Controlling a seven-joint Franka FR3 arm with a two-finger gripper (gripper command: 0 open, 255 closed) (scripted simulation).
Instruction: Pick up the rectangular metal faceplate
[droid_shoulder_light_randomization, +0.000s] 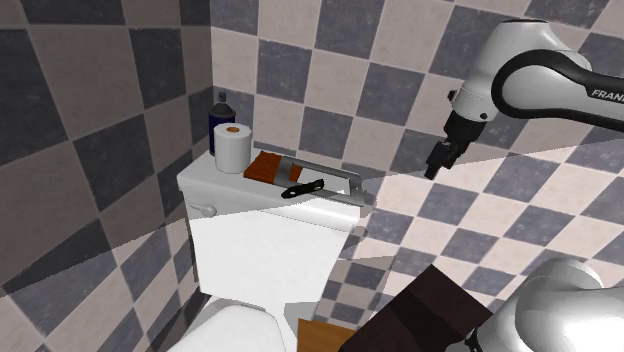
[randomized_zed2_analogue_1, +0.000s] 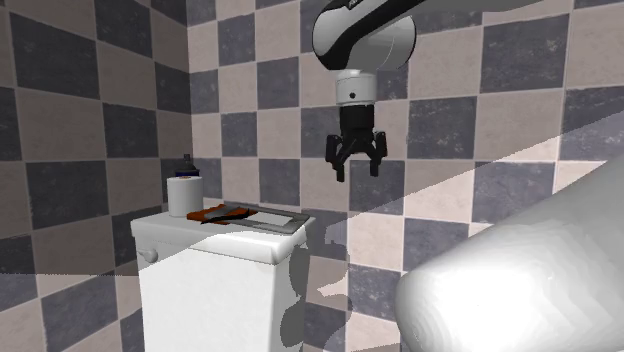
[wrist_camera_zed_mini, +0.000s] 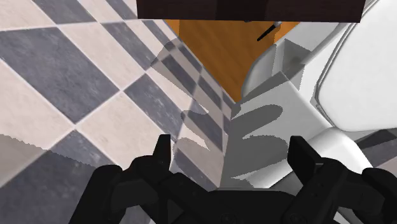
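shoulder view: faceplate atop toilet tank

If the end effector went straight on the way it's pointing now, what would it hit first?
Probably the checkered floor right beside the toilet. The open end effector points down, off to the side of the faceplate. Depth is unclear, so it might clip the toilet's edge instead.

White arm arched high, black end effector pointing down, fingers apart, nothing between them
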